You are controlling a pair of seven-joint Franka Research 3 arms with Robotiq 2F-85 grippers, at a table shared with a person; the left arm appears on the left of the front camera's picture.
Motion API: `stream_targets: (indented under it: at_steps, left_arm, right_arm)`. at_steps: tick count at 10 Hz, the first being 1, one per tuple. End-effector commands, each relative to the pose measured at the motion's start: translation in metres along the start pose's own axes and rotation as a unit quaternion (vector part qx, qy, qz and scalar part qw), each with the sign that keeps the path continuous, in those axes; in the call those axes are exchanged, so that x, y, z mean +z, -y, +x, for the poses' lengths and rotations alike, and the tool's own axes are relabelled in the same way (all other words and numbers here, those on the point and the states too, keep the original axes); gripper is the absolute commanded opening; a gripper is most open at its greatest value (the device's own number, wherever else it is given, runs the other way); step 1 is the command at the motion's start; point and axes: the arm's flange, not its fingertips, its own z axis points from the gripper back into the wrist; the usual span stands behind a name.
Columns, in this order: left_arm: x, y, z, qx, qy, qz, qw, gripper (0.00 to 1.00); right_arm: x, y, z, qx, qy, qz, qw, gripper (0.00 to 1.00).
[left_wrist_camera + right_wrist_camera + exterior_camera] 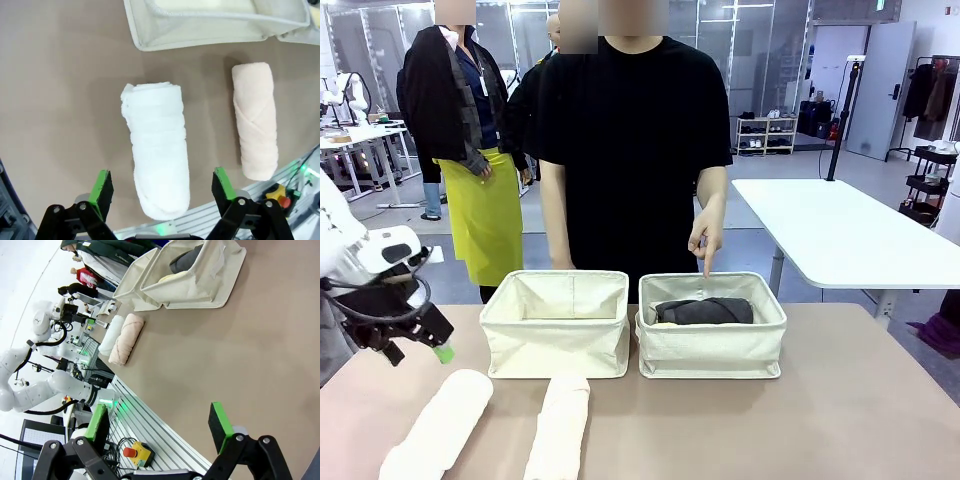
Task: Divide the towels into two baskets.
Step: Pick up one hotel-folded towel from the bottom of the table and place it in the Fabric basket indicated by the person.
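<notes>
Left gripper (162,186) is wide open and holds nothing, hanging over the white towel (157,160) (jaws straddle its near end). Shift to mid-roll, drop straight down, squeeze across the width so it won't unroll. The towel lies on the table (840,400) beside the cream towel (254,120), near the left basket (557,340).

right gripper (159,417): fingers spread wide, empty, well apart from nearer basket
nearer basket (200,287): holds dark grey towel (186,257)
cream towel (127,337), white towel (111,335): side by side on table (240,355), outside nearer basket
</notes>
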Motion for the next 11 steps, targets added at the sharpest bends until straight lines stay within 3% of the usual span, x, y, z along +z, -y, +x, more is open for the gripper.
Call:
stream_targets:
  at_steps: [1, 5, 11]
  left_arm:
    - [-0.044, 0.006, -0.058, -0.006, -0.014, 0.023, 1.000, 1.00]
    - [-0.076, 0.014, -0.070, -0.026, -0.049, 0.049, 0.997, 1.00]
    - [-0.109, 0.008, -0.084, 0.008, -0.073, 0.057, 0.996, 1.00]
  right_arm:
    - [0.001, -0.003, 0.000, 0.007, 0.007, 0.007, 1.000, 1.00]
    - [0.001, -0.003, 0.000, 0.007, 0.007, 0.007, 1.000, 1.00]
    - [0.001, -0.003, 0.000, 0.007, 0.007, 0.007, 1.000, 1.00]
